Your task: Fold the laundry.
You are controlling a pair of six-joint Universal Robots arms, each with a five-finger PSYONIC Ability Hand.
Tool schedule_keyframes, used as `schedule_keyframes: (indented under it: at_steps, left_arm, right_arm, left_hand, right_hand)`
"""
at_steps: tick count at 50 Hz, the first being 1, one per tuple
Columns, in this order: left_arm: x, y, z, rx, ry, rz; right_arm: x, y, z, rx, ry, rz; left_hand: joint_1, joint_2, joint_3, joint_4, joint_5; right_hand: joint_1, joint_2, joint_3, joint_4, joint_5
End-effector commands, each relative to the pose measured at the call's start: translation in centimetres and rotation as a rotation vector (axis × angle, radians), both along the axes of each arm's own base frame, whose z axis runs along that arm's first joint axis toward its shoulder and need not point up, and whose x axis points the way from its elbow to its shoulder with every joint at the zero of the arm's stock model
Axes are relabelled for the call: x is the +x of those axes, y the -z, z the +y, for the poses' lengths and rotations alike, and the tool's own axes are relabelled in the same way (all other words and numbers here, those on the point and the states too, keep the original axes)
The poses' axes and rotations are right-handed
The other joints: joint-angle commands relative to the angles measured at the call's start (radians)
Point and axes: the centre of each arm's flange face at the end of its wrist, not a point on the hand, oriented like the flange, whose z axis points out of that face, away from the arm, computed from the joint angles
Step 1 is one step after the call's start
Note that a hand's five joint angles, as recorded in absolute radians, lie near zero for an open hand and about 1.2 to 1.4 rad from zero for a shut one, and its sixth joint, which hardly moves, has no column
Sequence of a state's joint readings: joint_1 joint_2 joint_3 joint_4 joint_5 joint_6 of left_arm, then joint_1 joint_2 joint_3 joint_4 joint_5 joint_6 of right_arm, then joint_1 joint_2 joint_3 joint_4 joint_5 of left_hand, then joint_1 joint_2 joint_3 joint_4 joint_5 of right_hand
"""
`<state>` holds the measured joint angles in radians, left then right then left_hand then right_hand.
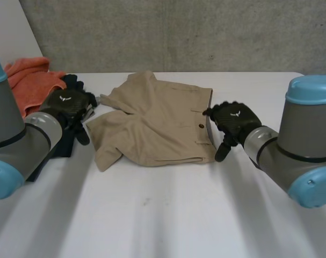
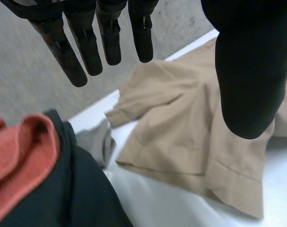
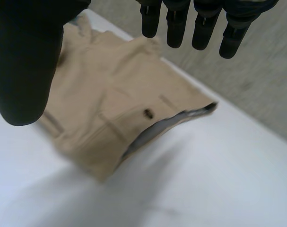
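A pair of tan shorts (image 1: 152,123) lies unfolded and rumpled on the white table (image 1: 163,215), waistband to the right, leg hems to the left. My left hand (image 1: 70,106) hovers just left of the leg hems, fingers (image 2: 86,42) straight and spread from the thumb, holding nothing. The shorts (image 2: 190,137) lie under its thumb. My right hand (image 1: 233,124) hangs beside the waistband, open, its fingers (image 3: 200,26) straight above the shorts (image 3: 110,118) and clear of the cloth.
An orange towel (image 1: 31,80) and a dark garment (image 1: 66,142) lie at the table's back left, under and behind my left hand. In the left wrist view the dark garment (image 2: 72,189), orange towel (image 2: 20,156) and a grey cloth (image 2: 93,142) sit beside the shorts.
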<state>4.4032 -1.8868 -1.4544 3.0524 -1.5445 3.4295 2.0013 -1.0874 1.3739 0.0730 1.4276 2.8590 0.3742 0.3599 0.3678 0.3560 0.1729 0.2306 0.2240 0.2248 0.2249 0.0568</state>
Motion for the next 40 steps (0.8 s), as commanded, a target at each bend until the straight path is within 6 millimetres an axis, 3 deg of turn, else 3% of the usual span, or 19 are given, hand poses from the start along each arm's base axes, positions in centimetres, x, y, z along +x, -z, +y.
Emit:
schedule_keyframes:
  at_steps: [1, 7, 18, 22, 27, 30, 33, 37, 40]
  left_arm:
    - [1.4, 3.8, -2.1, 0.151, -0.021, 0.058]
    - [0.8, 6.6, -2.9, 0.254, -0.002, 0.089]
    - [-0.9, 8.9, -4.1, 0.268, 0.006, 0.046]
    - [-1.5, 9.3, -4.2, 0.261, 0.019, 0.028]
    - [-1.9, 8.9, -4.3, 0.238, 0.032, 0.018]
    - [-1.9, 8.3, -4.2, 0.223, 0.034, 0.010]
    - [-1.8, 7.4, -3.9, 0.203, 0.044, -0.010]
    - [-1.4, 5.9, -2.6, 0.189, 0.078, -0.096]
    - [-0.6, 4.8, 0.3, 0.203, 0.157, -0.265]
  right_arm:
    - [-0.5, 1.9, -0.1, 0.103, -0.067, 0.020]
    - [0.3, 3.8, -0.5, 0.078, -0.124, 0.084]
    - [2.8, 5.8, -2.1, -0.021, -0.135, 0.077]
    - [3.6, 6.4, -2.5, -0.044, -0.134, 0.081]
    - [4.2, 7.4, -3.2, -0.055, -0.129, 0.095]
    - [4.3, 7.8, -3.5, -0.055, -0.122, 0.096]
    - [4.3, 7.6, -3.5, -0.055, -0.115, 0.103]
    - [3.6, 6.4, -3.0, -0.062, -0.102, 0.105]
    - [1.6, 1.7, -3.1, -0.159, -0.085, 0.129]
  left_hand:
    - [0.094, 0.109, 0.101, 0.113, 0.121]
    - [0.133, 0.147, 0.139, 0.151, 0.160]
    - [0.150, 0.165, 0.157, 0.169, 0.177]
    - [0.344, 0.358, 0.350, 0.362, 0.370]
    - [0.973, 0.988, 0.980, 0.992, 1.000]
    - [1.022, 1.036, 1.028, 1.040, 1.049]
    - [1.022, 1.036, 1.028, 1.040, 1.049]
    - [1.022, 1.036, 1.028, 1.040, 1.049]
    - [1.022, 1.036, 1.028, 1.040, 1.049]
  right_hand:
    - [0.199, 0.206, 0.205, 0.205, 0.198]
    - [0.279, 0.285, 0.284, 0.284, 0.278]
    - [0.422, 0.429, 0.428, 0.428, 0.422]
    - [0.425, 0.432, 0.431, 0.431, 0.425]
    - [0.469, 0.476, 0.475, 0.475, 0.469]
    - [0.627, 0.634, 0.633, 0.633, 0.627]
    - [1.164, 1.170, 1.170, 1.170, 1.163]
    - [1.166, 1.172, 1.172, 1.171, 1.165]
    - [1.166, 1.172, 1.172, 1.171, 1.165]
